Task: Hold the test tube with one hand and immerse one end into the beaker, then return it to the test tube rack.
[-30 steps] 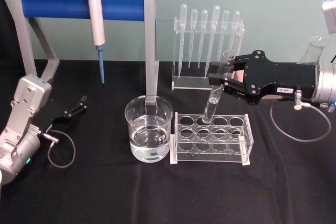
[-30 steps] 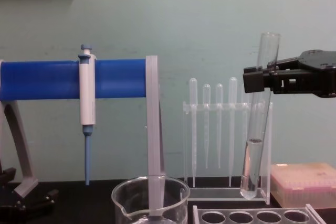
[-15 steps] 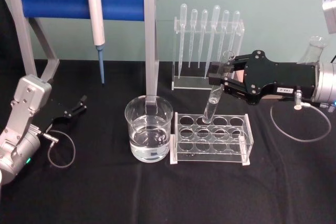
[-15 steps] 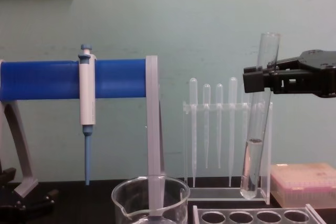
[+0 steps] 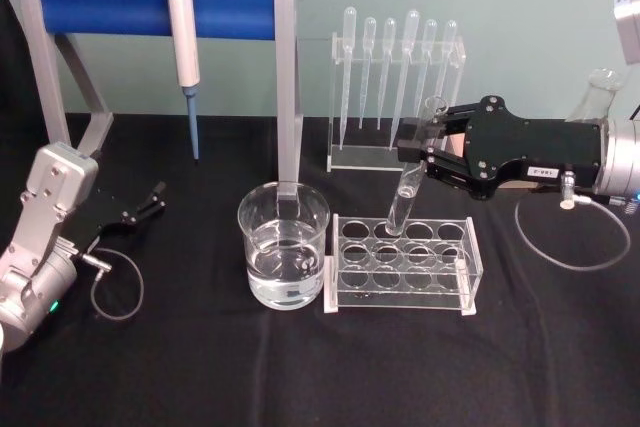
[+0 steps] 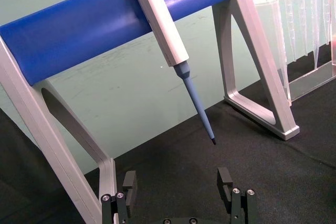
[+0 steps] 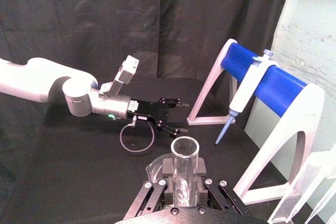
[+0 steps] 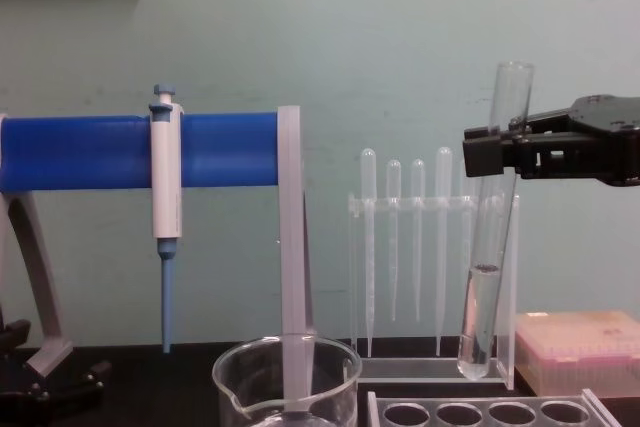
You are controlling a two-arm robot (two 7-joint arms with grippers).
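Glass held clear of the rack (image 5: 404, 293): grips the test tube (image 5: 402, 203) high on its length between the clamped jaws of the right gripper (image 5: 412, 155), tilted, leaving the rounded end free above a back hole, beaker (image 5: 284, 247) just beside, near the middle of the desk (image 5: 200, 357); left gripper (image 5: 155, 197) parked wide-jawed toward the left edge.

Bright, even light throughout, with faint shadows and small glints on the beaker (image 5: 284, 247).
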